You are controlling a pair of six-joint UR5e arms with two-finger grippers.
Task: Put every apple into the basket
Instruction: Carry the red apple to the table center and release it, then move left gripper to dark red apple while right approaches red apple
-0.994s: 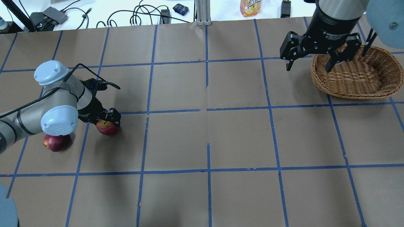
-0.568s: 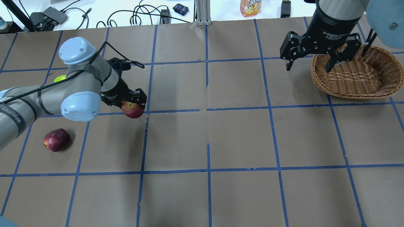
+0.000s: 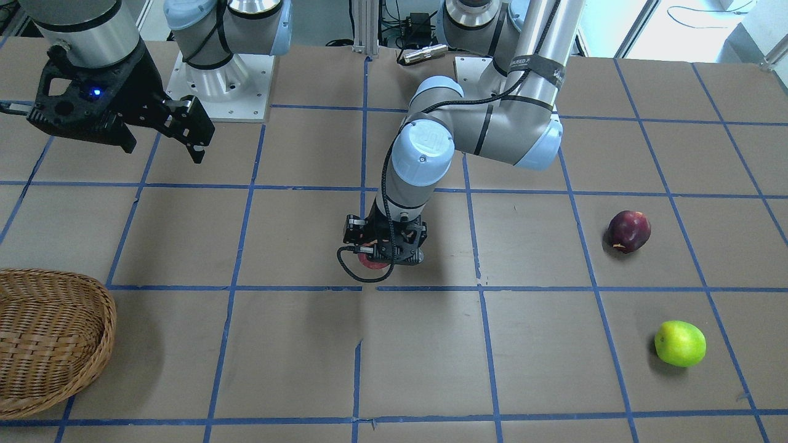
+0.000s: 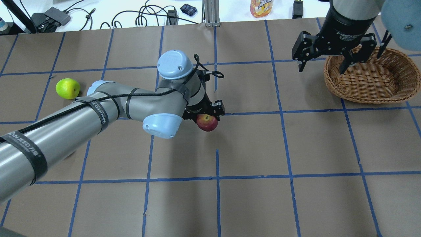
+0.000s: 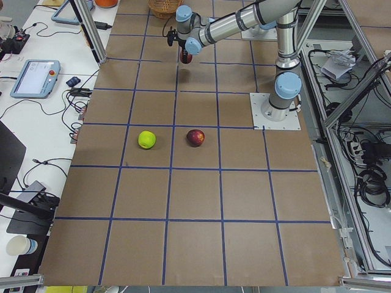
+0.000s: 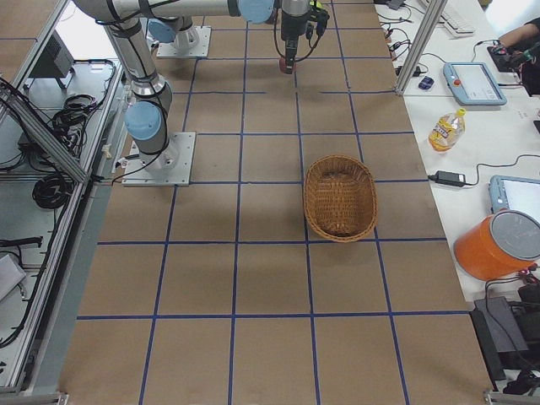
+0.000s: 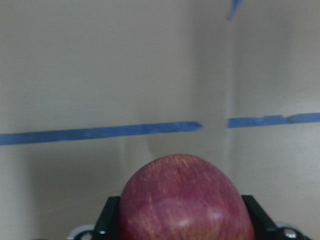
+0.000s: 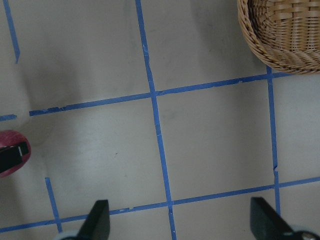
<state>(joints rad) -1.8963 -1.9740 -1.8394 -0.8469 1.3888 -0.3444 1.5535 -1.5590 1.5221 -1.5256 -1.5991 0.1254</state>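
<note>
My left gripper [image 4: 206, 118] is shut on the red speckled apple [image 4: 208, 124] and holds it above the table's middle; the apple fills the lower middle of the left wrist view [image 7: 185, 200]. The dark maroon apple [image 3: 628, 231] lies on the table and is hidden under my left arm in the overhead view. The lime green apple [image 4: 67, 88] lies at the far left. The wicker basket [image 4: 361, 95] stands at the back right with no apples in it. My right gripper [image 4: 322, 68] is open and empty, hovering high over the table, left of the basket.
Blue tape lines divide the brown table [image 4: 250, 148] into squares. An orange drink bottle [image 4: 261, 7] and cables [image 4: 148, 16] lie beyond the back edge. The arm base plates [image 3: 215, 86] sit at the robot's side.
My left gripper has lifted the red speckled apple and carried it right, from the left side to the table's middle. The green apple has come into view. The right arm has barely moved.
</note>
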